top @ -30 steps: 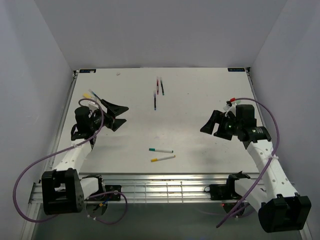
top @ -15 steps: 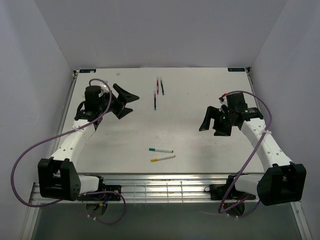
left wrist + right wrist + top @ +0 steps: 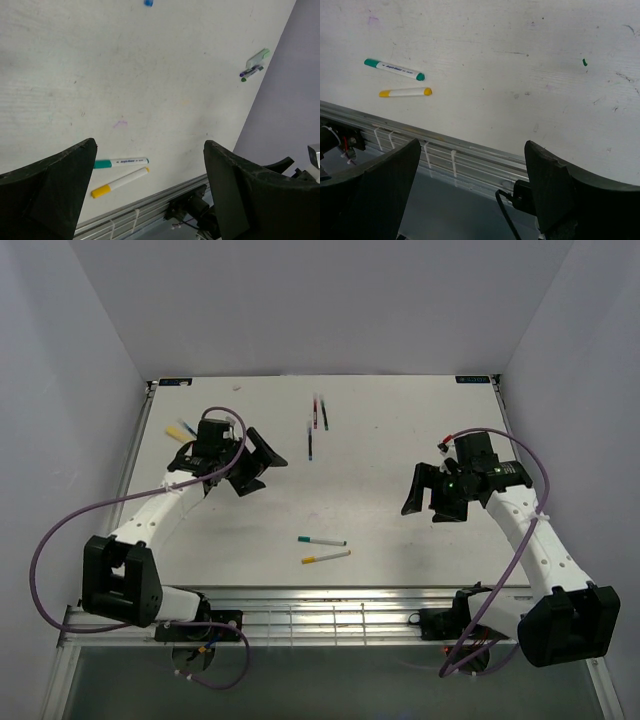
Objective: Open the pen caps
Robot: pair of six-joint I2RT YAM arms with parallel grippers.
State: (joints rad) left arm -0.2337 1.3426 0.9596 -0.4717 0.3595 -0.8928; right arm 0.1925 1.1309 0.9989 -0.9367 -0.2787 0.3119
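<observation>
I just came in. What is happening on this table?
A robot is meant to uncap pens on a white table. Neither arm holds anything: the left gripper and the right gripper both hang open above it. A slim white pen with green ends and a slim white pen with yellow ends lie side by side near the front edge, untouched. Slim dark pens lie farther back.

So the nearest pen [image 3: 326,557] is lying by the front edge of the table [image 3: 400,420], abt mid-width, w/ a second pen [image 3: 322,540] lying just behind it, not touching. The far pens [image 3: 317,425] are sitting way back, centre-ish. The left gripper [image 3: 265,470] is hanging over the back-left area, the right gripper [image 3: 422,505] over the right side, both well apart from the front pair.
</observation>
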